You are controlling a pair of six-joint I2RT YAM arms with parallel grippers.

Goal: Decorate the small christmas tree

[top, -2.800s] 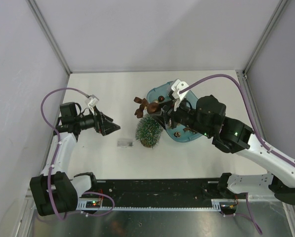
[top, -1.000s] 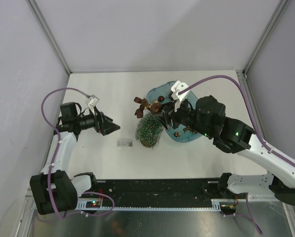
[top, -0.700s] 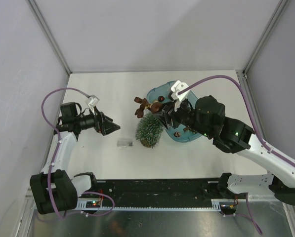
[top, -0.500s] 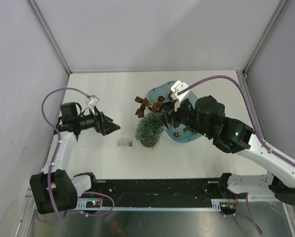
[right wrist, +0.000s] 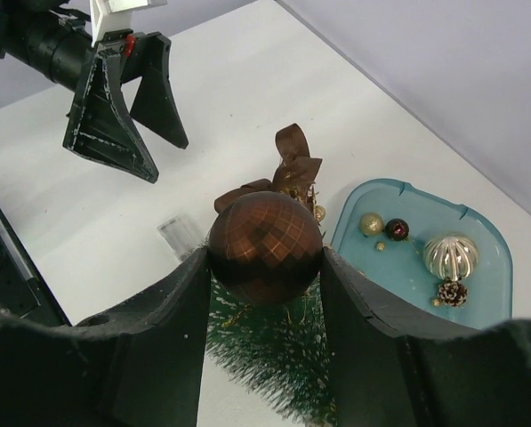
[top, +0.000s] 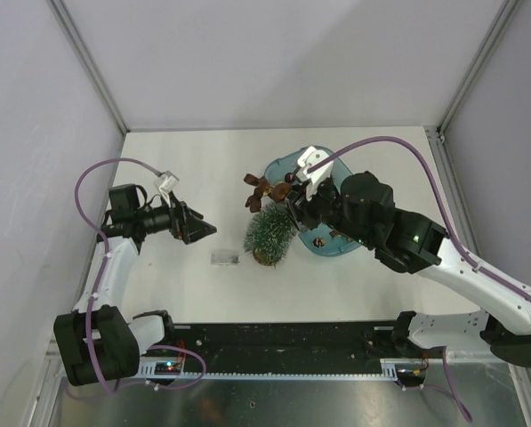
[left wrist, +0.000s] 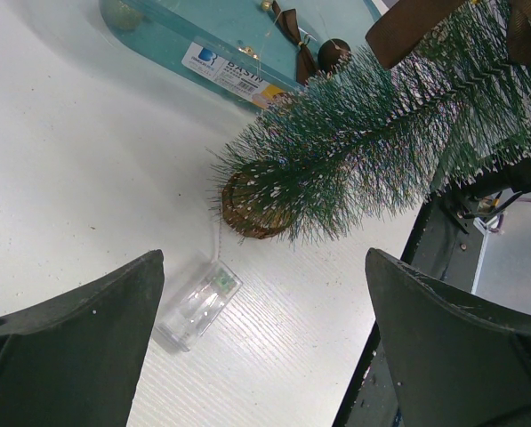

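Bauble (right wrist: 265,240) clamped in right tool (right wrist: 265,271) hovers over small christmas tree (top: 269,236). Left tool (top: 203,229) gapes aside; unbraced tree may topple.

Left gripper (top: 201,229), jaws wide apart, hovers over the surface's (top: 203,160) left side; right gripper (right wrist: 265,267) jaws pinch a brown ball (right wrist: 265,233).

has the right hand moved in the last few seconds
yes, the right hand with its brown ball has shifted slightly left over the teal tray, toward the small christmas tree
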